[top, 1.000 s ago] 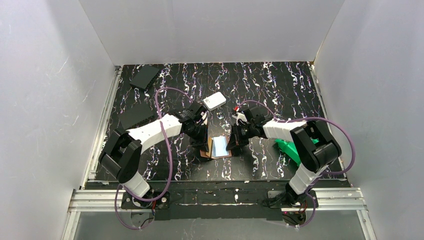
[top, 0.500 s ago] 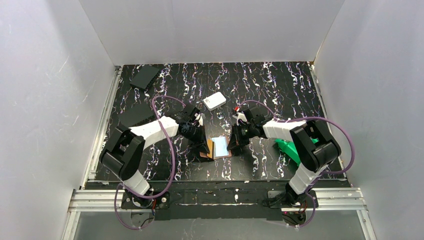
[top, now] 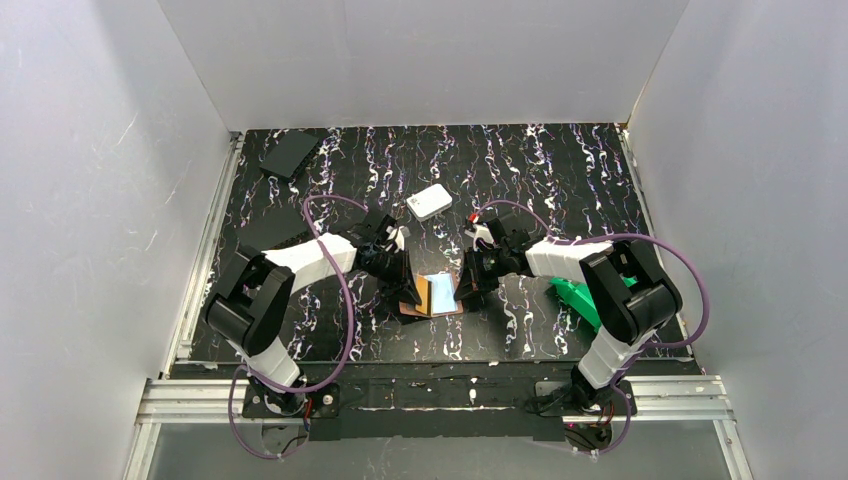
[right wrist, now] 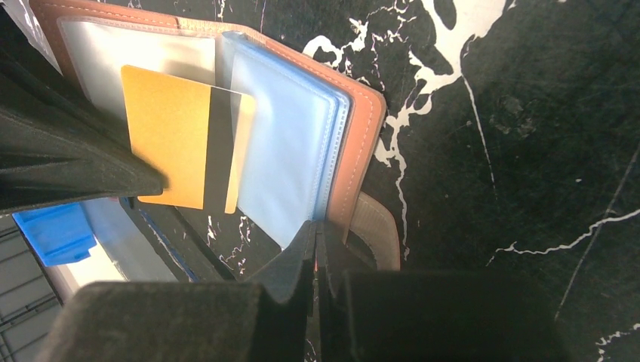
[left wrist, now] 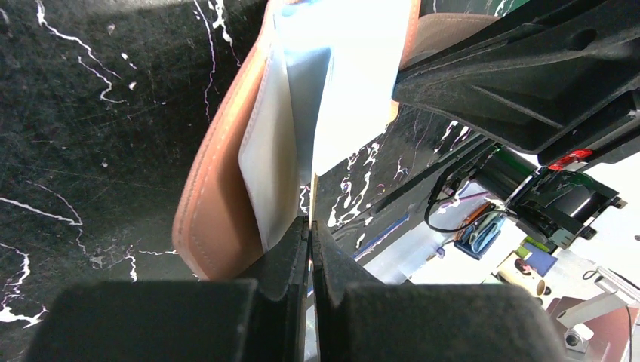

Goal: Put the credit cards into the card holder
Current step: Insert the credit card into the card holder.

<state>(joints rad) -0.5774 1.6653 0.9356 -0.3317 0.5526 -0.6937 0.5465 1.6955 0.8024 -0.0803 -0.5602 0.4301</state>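
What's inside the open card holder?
A gold card with a dark stripe, pinched by the left claw, lies over a clear pocket beside light-blue sleeves. The claw covers the pocket's edge; the sleeves' contents don't show.

Left hand point(top: 407, 288), right hand point(top: 464, 288): both pinched closed.

The card holder point(right wrist: 364, 143) lies open on the black marbled table point(right wrist: 513, 151), with its blue plastic sleeves point(right wrist: 283, 143) facing up. A yellow card point(right wrist: 170, 143) with a dark stripe lies partly over the sleeves, its left edge under the left gripper point(right wrist: 136, 177). The right gripper point(right wrist: 315, 241) is closed on the holder's right edge, beside the snap tab point(right wrist: 381, 230).
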